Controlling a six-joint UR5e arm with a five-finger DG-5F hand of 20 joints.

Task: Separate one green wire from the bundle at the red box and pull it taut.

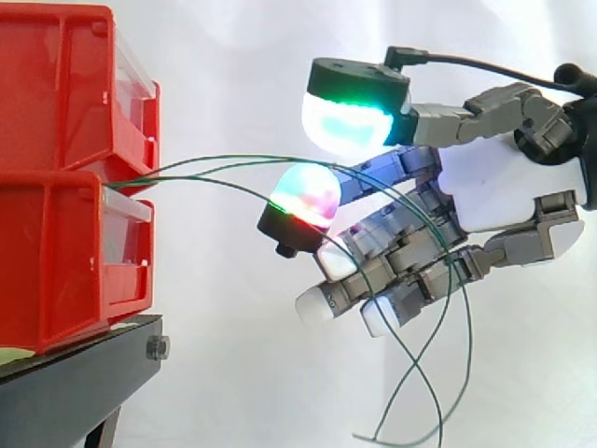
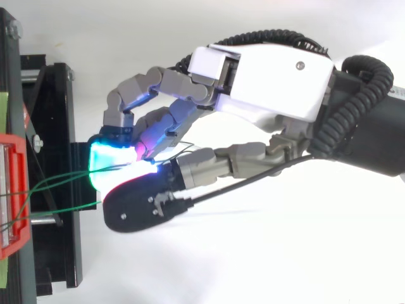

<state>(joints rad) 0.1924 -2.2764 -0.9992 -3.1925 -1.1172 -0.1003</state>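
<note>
- Green wires (image 1: 187, 168): a small bundle that comes out at the left, from between two stacked red bins (image 1: 56, 271), and arcs rightward.
- Black stand (image 1: 75, 392): carries the bins, at the lower left.
- Fingertip pads: the wires pass through the gap between an upper pad glowing green and cyan (image 1: 347, 126) and a lower pad glowing red and green (image 1: 306, 198); in the side view these pads stand apart, with no wire pinched.
- Hand (image 1: 494, 187): open, with its remaining fingers loosely bent.
- Wire ends: past the fingers the wires droop slack toward the lower edge.
</note>
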